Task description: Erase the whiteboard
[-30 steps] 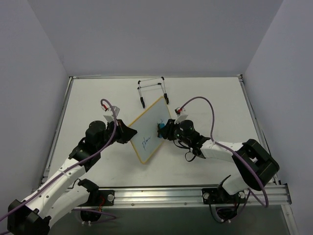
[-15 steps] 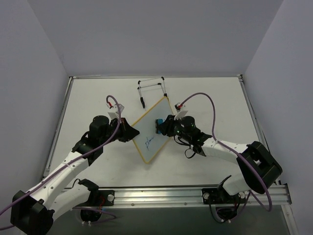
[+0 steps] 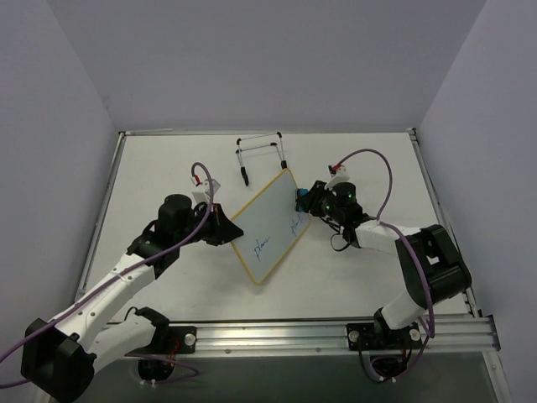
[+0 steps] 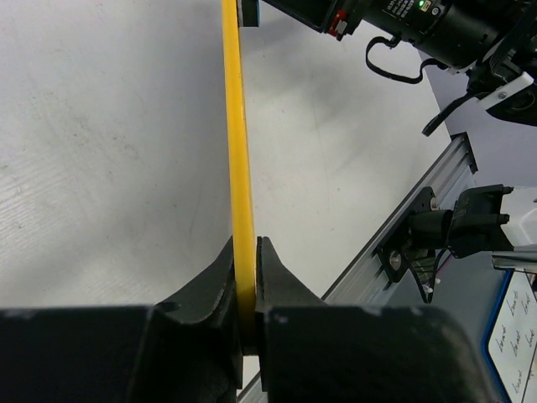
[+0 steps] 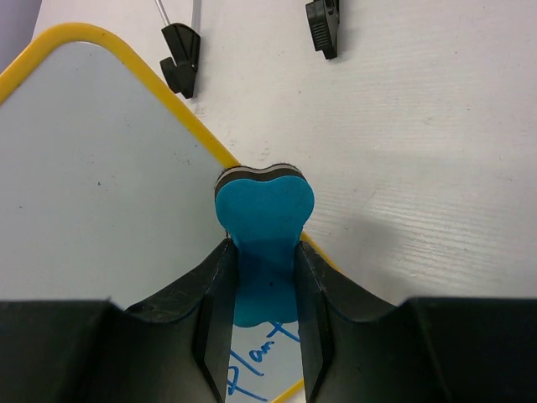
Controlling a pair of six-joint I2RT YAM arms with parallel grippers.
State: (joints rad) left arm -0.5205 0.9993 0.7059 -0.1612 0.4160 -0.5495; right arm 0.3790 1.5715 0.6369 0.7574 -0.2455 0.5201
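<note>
The whiteboard point(image 3: 270, 220), white with a yellow frame, is held off the table on a tilt. My left gripper point(image 3: 227, 228) is shut on its left edge; in the left wrist view the yellow frame point(image 4: 237, 151) runs edge-on between the jaws of that gripper point(image 4: 245, 248). Blue handwriting point(image 3: 262, 246) sits in the board's lower half. My right gripper point(image 3: 301, 198) is shut on the blue bone-shaped eraser point(image 5: 264, 222), whose head rests at the board's right edge. Blue writing point(image 5: 252, 369) shows on the board point(image 5: 101, 185) below the right gripper point(image 5: 263, 246).
The silver wire easel stand point(image 3: 260, 155) lies on the table just behind the board, its black feet point(image 5: 180, 59) close beyond the eraser. The metal rail point(image 3: 336, 334) runs along the near edge, and grey walls close in the table sides.
The right gripper has carried the eraser from the board's middle up and right to its right edge. The left arm has shifted the board slightly right, and a second blue word shows.
</note>
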